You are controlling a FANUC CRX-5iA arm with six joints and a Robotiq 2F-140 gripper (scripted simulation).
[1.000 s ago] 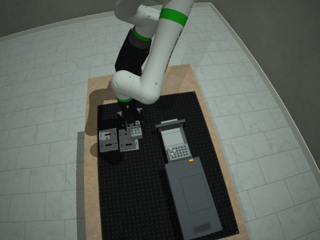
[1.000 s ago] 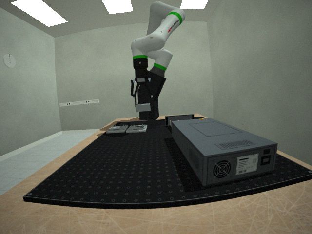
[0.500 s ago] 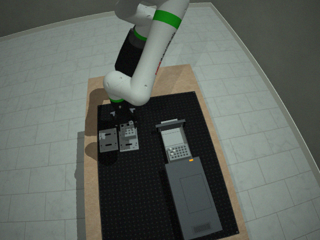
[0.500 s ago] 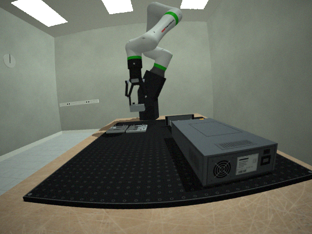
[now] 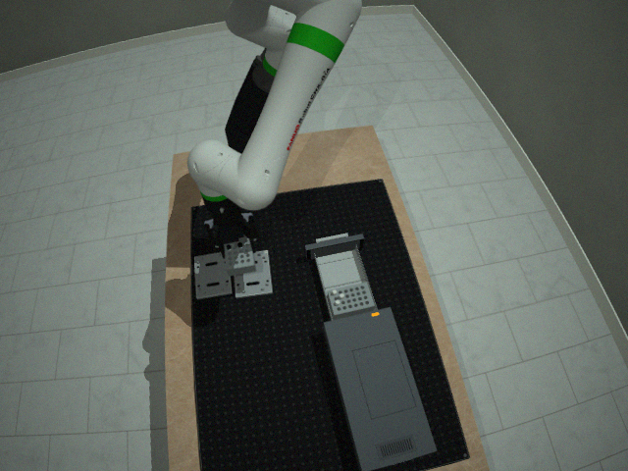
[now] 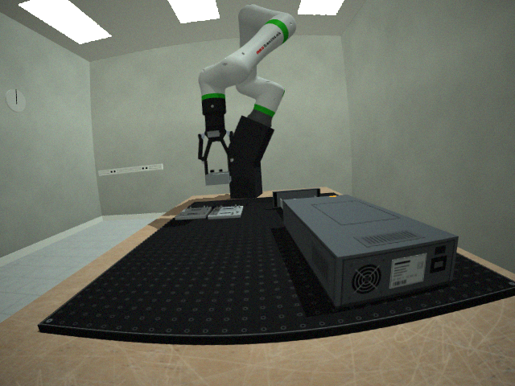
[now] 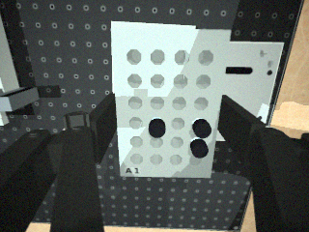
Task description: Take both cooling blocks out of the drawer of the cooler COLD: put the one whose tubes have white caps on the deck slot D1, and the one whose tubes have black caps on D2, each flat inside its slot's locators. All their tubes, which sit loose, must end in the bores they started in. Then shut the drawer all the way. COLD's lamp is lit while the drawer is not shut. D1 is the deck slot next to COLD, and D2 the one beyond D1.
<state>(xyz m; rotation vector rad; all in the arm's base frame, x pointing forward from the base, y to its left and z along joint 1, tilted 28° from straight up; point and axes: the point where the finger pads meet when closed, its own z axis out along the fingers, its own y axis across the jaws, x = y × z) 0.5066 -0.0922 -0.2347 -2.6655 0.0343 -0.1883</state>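
Observation:
My gripper (image 5: 237, 246) (image 6: 216, 170) (image 7: 166, 108) is shut on the cooling block (image 5: 241, 254) (image 6: 217, 178) (image 7: 164, 77) that carries three black-capped tubes (image 7: 199, 147). It holds the block level, well above the deck. The block hangs over the far edge of the two slot plates, D1 (image 5: 255, 287) (image 6: 226, 211) and D2 (image 5: 212, 282) (image 6: 191, 213), about at their seam. A slot plate (image 7: 251, 58) shows under the block in the wrist view. The second block (image 5: 349, 299), with white-capped tubes, sits in the open drawer (image 5: 339, 268) of COLD (image 5: 378, 385) (image 6: 365, 240). COLD's orange lamp (image 5: 375, 314) is lit.
The drawer's front panel (image 5: 335, 241) (image 6: 296, 193) stands out toward the arm's black base (image 6: 247, 162). The black perforated deck (image 5: 253, 380) (image 6: 187, 269) lies on a wooden table (image 5: 175, 329). COLD's body fills the deck's right side.

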